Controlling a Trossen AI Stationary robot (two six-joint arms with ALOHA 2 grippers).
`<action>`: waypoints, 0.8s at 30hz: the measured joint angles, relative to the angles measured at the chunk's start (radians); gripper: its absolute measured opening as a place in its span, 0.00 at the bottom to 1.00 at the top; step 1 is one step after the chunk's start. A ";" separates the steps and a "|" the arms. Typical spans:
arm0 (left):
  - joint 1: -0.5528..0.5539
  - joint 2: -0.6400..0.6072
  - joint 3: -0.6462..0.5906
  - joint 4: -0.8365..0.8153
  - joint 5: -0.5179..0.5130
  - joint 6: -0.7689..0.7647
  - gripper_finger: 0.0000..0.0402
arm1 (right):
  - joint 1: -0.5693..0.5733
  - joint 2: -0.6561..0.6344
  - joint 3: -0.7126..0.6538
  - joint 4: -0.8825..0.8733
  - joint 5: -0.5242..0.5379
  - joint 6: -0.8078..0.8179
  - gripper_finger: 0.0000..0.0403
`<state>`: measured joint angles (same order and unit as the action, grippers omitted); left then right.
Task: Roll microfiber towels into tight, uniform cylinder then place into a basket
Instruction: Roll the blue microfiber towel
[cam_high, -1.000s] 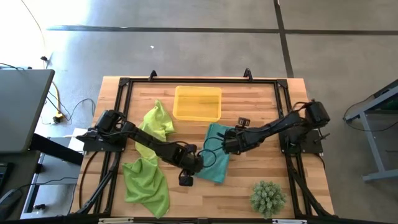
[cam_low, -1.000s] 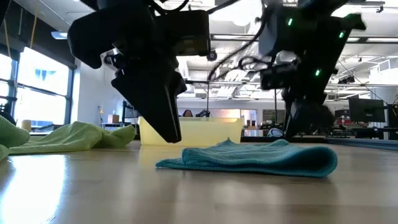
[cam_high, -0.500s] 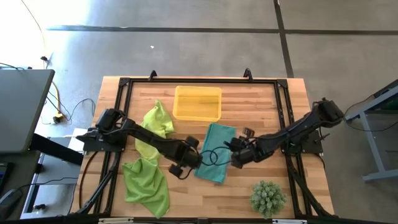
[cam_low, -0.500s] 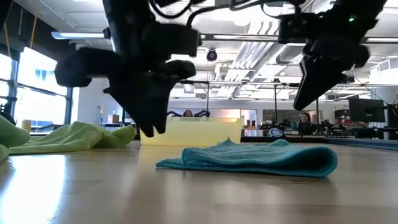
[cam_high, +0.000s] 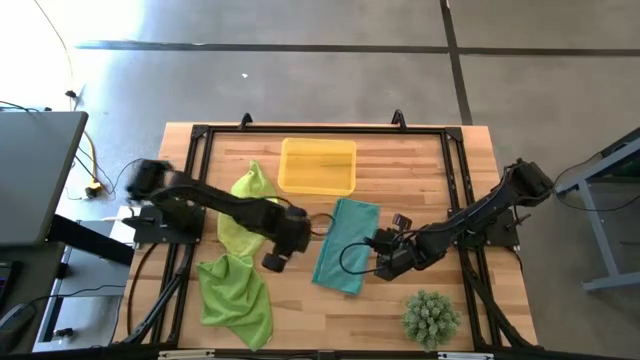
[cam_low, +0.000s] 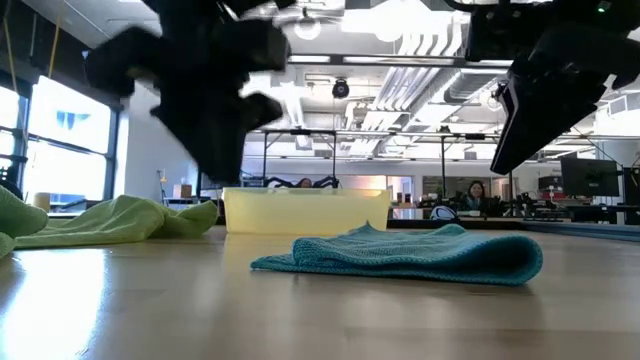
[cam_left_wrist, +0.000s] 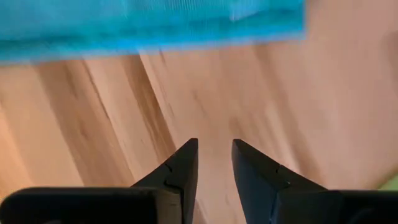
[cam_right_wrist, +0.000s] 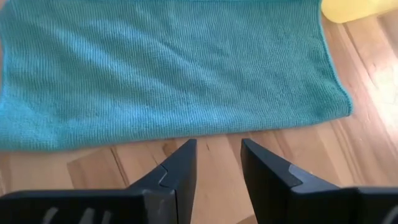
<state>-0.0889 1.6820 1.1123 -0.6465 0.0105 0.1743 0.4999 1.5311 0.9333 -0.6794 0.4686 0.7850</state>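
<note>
High view: teal towel (cam_high: 342, 244) flat at table centre, folded, just below basket (cam_high: 318, 166) at 12 o'clock. 2 lime towels crumpled at 9 (cam_high: 249, 199) and 7 o'clock (cam_high: 236, 292). Left gripper (cam_high: 276, 251) at 9 o'clock of teal towel, above bare wood, fingers (cam_left_wrist: 182, 171) slightly apart, gripping nothing. Right gripper (cam_high: 384, 262) at 4 o'clock of teal towel, just off its edge, fingers (cam_right_wrist: 179, 172) parted a little, empty. Plant (cam_high: 432, 318) at 5 o'clock of table.

teal towel (cam_right_wrist: 168, 74) flat (wood beneath), jaws apart
</note>
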 joint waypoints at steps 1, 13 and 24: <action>-0.003 -0.047 -0.040 0.042 0.003 -0.017 0.22 | 0.000 0.000 0.000 0.003 0.000 0.006 0.29; -0.095 -0.195 -0.427 0.700 -0.006 0.089 0.23 | 0.030 0.079 0.002 0.365 -0.019 -0.184 0.29; -0.169 0.006 -0.392 0.780 -0.100 0.184 0.34 | 0.080 0.181 0.002 0.531 -0.105 -0.289 0.31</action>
<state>-0.2575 1.6881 0.7205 0.1338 -0.0898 0.3582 0.5796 1.7118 0.9351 -0.1482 0.3641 0.4957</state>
